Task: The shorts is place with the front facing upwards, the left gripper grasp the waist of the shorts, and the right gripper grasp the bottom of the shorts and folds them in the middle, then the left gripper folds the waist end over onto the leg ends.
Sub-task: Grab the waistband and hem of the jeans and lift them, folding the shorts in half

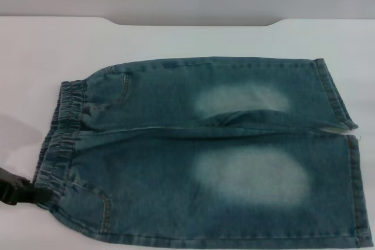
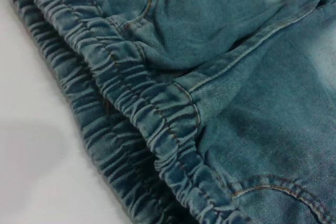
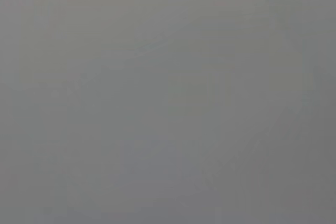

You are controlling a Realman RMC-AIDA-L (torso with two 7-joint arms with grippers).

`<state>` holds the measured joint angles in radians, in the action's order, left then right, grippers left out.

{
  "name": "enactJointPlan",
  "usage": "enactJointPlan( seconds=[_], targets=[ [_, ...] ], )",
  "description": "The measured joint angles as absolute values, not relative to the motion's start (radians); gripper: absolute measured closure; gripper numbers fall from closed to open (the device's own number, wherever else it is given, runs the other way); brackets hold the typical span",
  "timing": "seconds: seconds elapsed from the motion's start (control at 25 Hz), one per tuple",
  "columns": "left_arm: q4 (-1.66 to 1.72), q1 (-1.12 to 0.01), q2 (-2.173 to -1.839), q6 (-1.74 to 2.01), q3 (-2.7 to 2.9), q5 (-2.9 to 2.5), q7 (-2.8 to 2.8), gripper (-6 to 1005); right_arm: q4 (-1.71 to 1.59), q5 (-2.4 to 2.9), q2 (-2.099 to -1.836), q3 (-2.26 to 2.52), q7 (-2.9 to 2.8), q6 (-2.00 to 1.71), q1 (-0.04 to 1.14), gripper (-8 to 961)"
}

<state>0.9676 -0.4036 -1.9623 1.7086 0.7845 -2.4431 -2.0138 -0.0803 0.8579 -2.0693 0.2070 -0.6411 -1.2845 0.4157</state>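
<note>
Lying flat on the white bench (image 1: pixel 35 45), the faded blue-green denim shorts (image 1: pixel 205 150) had their elastic waist (image 1: pixel 61 139) at the robot's left, where the black left pincer (image 1: pixel 17 191) touched it, grip state unclear; it should catch both waistband layers.

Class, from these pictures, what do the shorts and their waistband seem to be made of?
The shorts: apparently washed blue-green denim, matte, with twill weave, tan topstitching and pale faded patches. The waistband: same denim, gathered into ridges, probably elastic inside.
</note>
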Motion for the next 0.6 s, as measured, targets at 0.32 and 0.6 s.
enactJointPlan(
  seconds=[0.32, 0.6],
  targets=[
    [0.973, -0.409, -1.961, 1.713, 0.786, -2.444, -2.014, 895, -0.082, 0.857, -2.069, 0.207, -0.641, -1.284, 0.417, 465],
    [0.974, -0.422, -1.963, 1.712, 0.781, -2.442, -2.015, 952, -0.102, 0.897, -2.069, 0.231, -0.664, -1.284, 0.419, 466]
  ],
)
